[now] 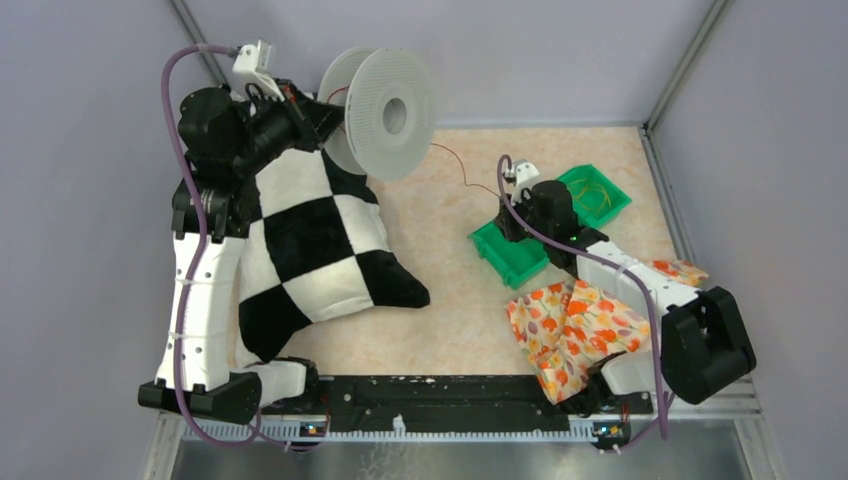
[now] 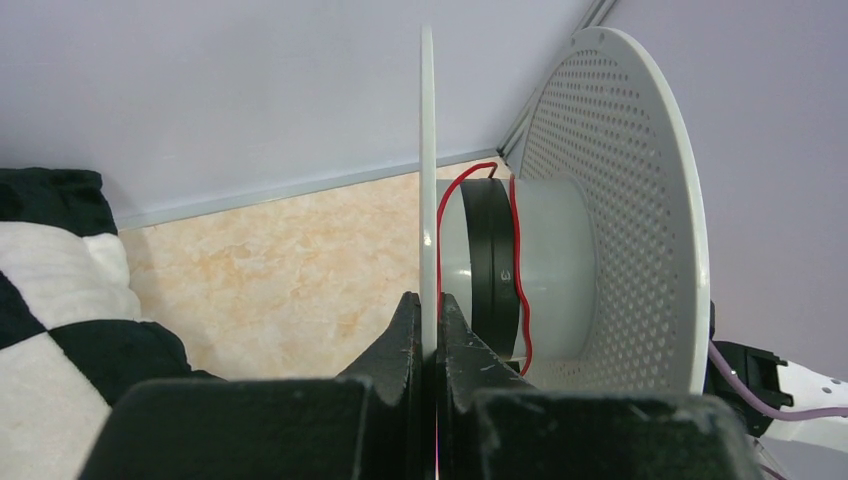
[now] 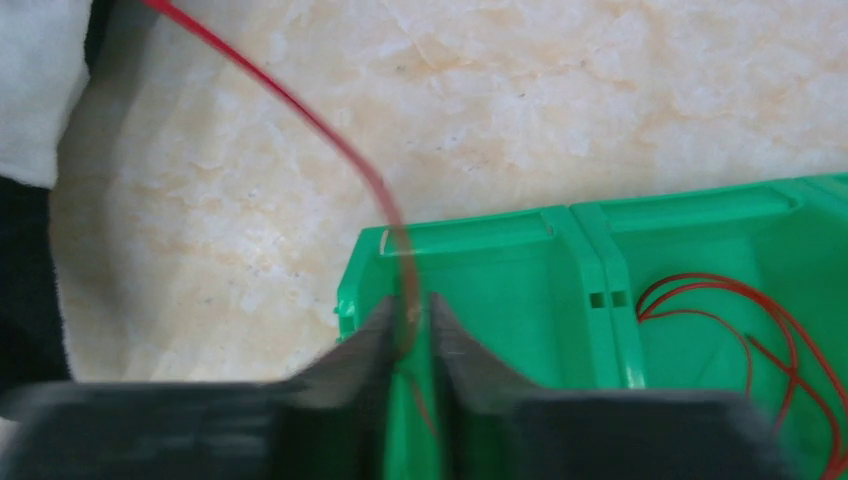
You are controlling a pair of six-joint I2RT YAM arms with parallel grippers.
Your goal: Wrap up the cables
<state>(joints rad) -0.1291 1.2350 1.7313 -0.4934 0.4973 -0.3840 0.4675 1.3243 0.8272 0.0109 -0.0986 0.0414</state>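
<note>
Blurrily, the hair-thin red cable [image 3: 300,110] runs between my right hand's closing fingers above one green plastic bin [image 3: 480,270]; the neighbouring bin [image 3: 700,215] holds red loops [image 3: 745,310]. My left hand [image 2: 428,330] clamps the flange of the white perforated spool [image 2: 610,200].

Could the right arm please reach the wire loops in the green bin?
Probably: the loops lie uncovered in the bin beside the right gripper, though it is closing on a red wire.

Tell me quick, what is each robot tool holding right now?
Left tool: closed on the thin flange of the white spool.
Right tool: just closing on the red cable.
</note>
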